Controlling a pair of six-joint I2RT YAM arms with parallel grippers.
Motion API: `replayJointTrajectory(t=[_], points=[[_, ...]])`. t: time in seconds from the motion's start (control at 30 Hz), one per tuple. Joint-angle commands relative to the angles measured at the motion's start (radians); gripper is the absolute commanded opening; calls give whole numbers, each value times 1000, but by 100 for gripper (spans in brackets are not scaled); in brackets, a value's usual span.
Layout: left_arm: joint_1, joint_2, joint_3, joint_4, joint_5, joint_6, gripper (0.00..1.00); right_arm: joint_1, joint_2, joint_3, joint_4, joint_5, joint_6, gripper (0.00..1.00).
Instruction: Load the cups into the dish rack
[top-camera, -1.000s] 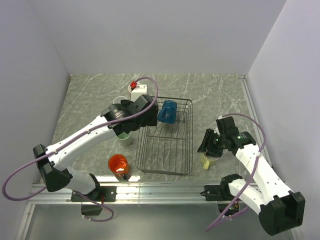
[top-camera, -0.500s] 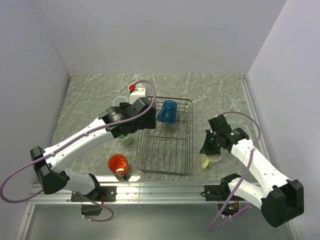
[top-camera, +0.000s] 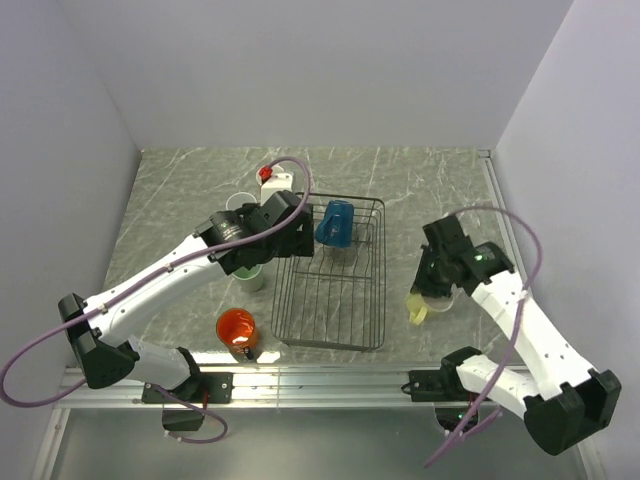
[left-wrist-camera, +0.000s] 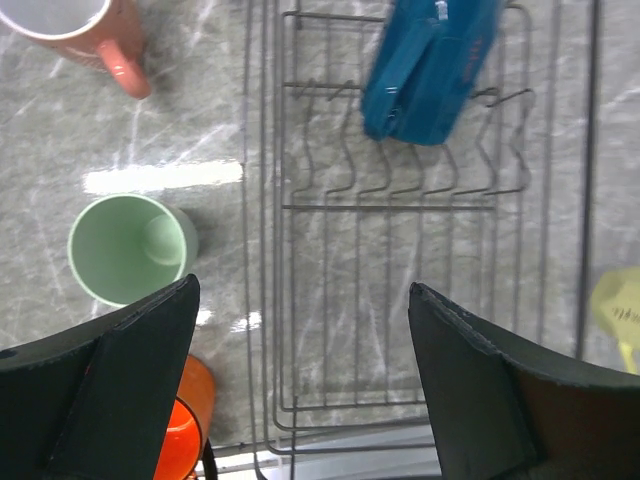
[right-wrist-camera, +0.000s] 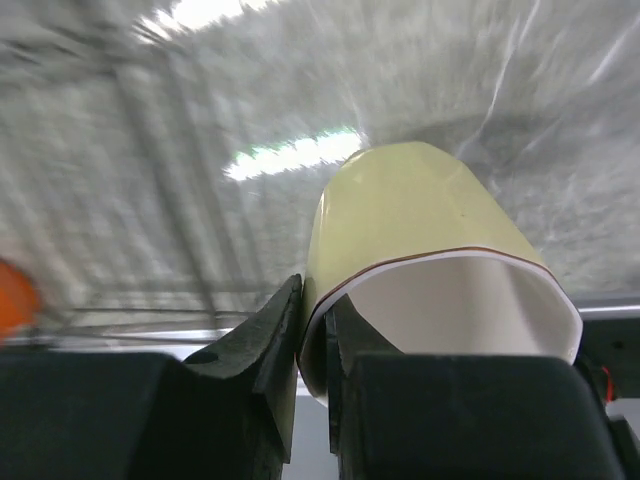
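Observation:
The black wire dish rack (top-camera: 330, 285) (left-wrist-camera: 400, 208) holds a blue cup (top-camera: 335, 222) (left-wrist-camera: 430, 65) lying against its far prongs. My right gripper (top-camera: 432, 290) (right-wrist-camera: 315, 300) is shut on the rim of the pale yellow cup (top-camera: 420, 308) (right-wrist-camera: 410, 215), one finger inside and one outside. The cup is tilted, just right of the rack. My left gripper (top-camera: 290, 235) (left-wrist-camera: 305, 290) hangs open over the rack's left side and holds nothing. Left of the rack stand a mint green cup (left-wrist-camera: 130, 248), an orange cup (top-camera: 237, 327) (left-wrist-camera: 180, 430) and a pink cup (left-wrist-camera: 85, 30).
A white box with a red plug (top-camera: 275, 178) sits on my left arm's wrist. An aluminium rail (top-camera: 320, 375) runs along the table's near edge. Walls close the table in on the left, back and right.
My right gripper has shut on the yellow cup's rim and tipped it up off the table. The left arm has barely moved, still open.

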Motion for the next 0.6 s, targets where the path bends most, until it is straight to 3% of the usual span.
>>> replayJointTrajectory(t=[0.0,0.13,0.2,0.27,0.3,0.4,0.47,0.57], points=[[3,-37,73,49,69,15,91,6,-27,263,-54,101,10,0],[3,-35,87,144,215,13,92,5,-26,449,-13,-12,-20,0],[3,-49,50,228,379,4,92,5,-36,506,68,-92,10,0],[3,-82,3,424,497,-30,92,5,-49,509,193,-224,54,0],[3,-96,-57,507,614,-48,91,5,-68,479,249,-278,117,0],[3,-127,-161,765,759,-149,91,5,-116,361,506,-436,278,0],[4,-126,-191,890,801,-217,90,5,-136,301,681,-483,344,0],[4,-104,-211,948,846,-261,86,5,-173,212,841,-525,436,0]])
